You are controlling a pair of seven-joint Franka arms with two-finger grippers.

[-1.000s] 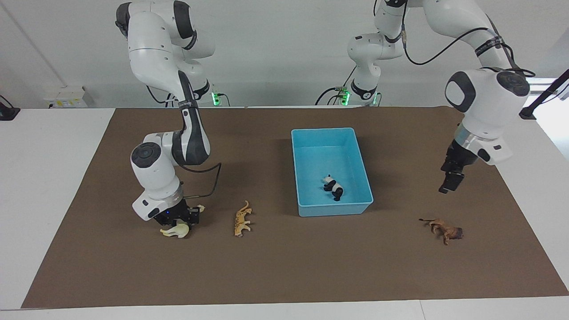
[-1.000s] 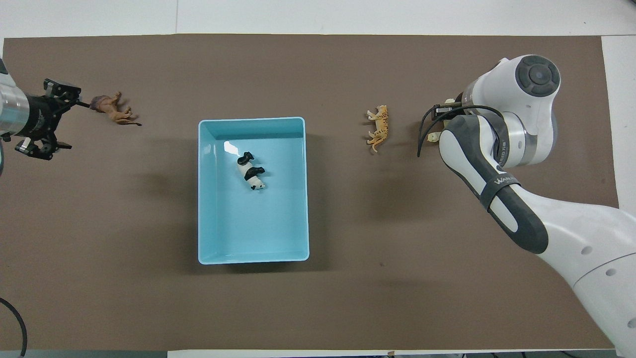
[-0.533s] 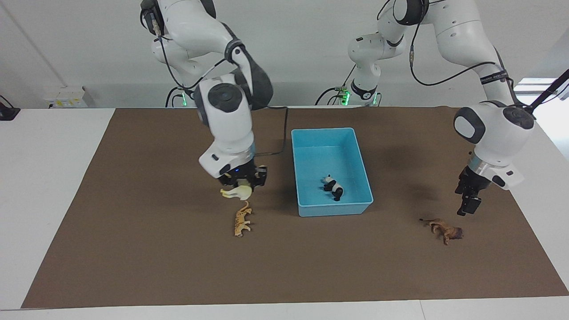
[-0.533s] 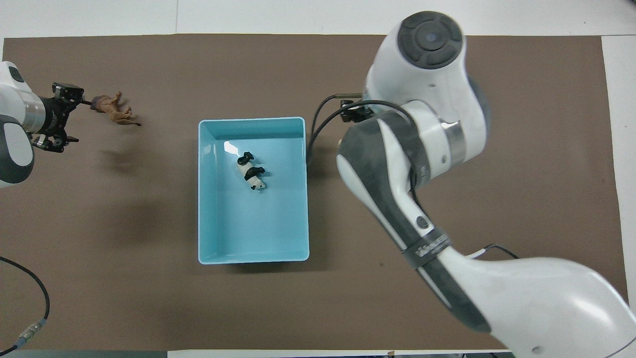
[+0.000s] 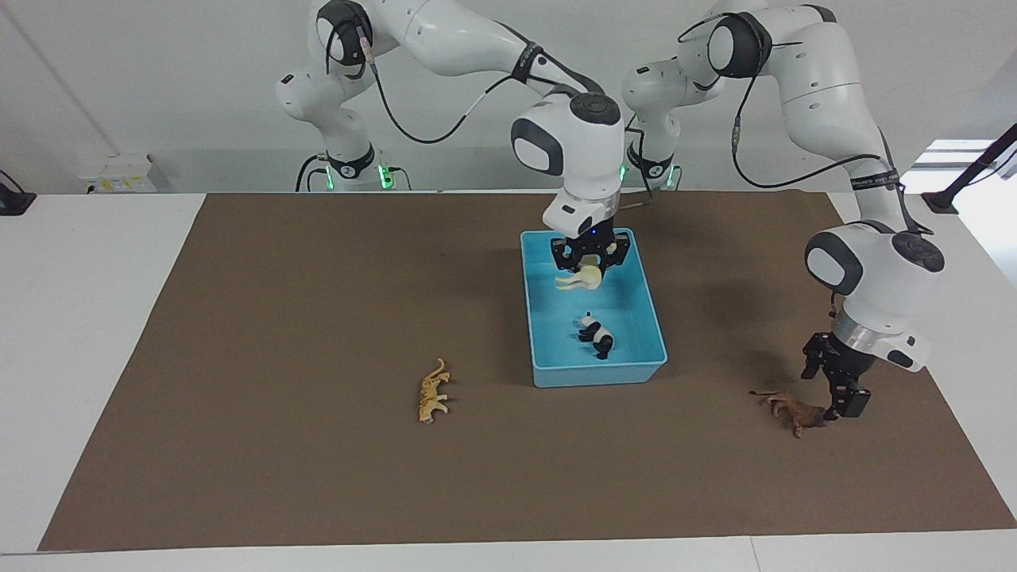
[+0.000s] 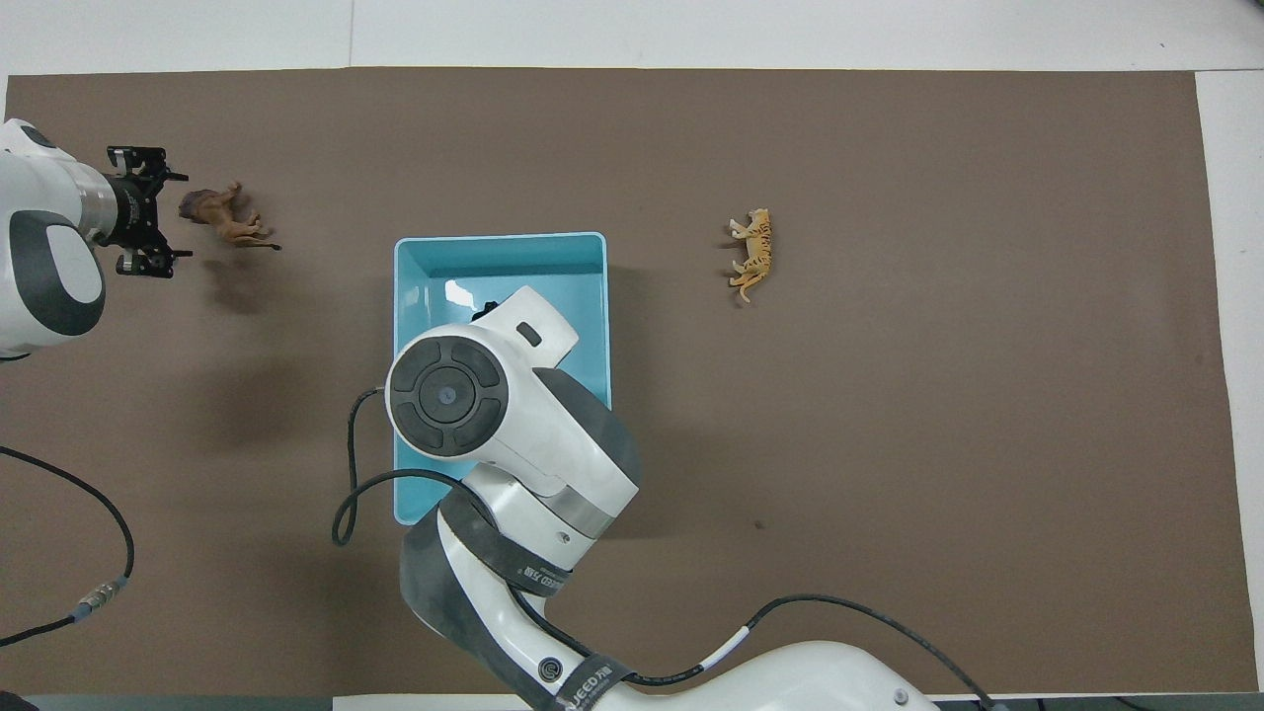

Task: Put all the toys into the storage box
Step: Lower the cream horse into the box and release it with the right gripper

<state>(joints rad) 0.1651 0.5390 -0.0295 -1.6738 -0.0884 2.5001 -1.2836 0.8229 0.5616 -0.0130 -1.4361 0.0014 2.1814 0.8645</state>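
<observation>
Directly above the blue storage box [image 5: 651, 318], the cream long-necked toy [image 5: 581, 279] hangs lengthwise across it, clamped in the right gripper [image 5: 589, 266]; the panda [image 5: 596, 334] lies inside. Toward the left arm's end, the left gripper [image 5: 836, 389], fingers spread, hovers beside the brown lion [image 5: 797, 411]. The orange tiger [image 5: 433, 390] lies on the mat.

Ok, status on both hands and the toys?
Right hand holding cream toy over storage box. Left hand open at lion. Panda boxed; tiger on mat.
</observation>
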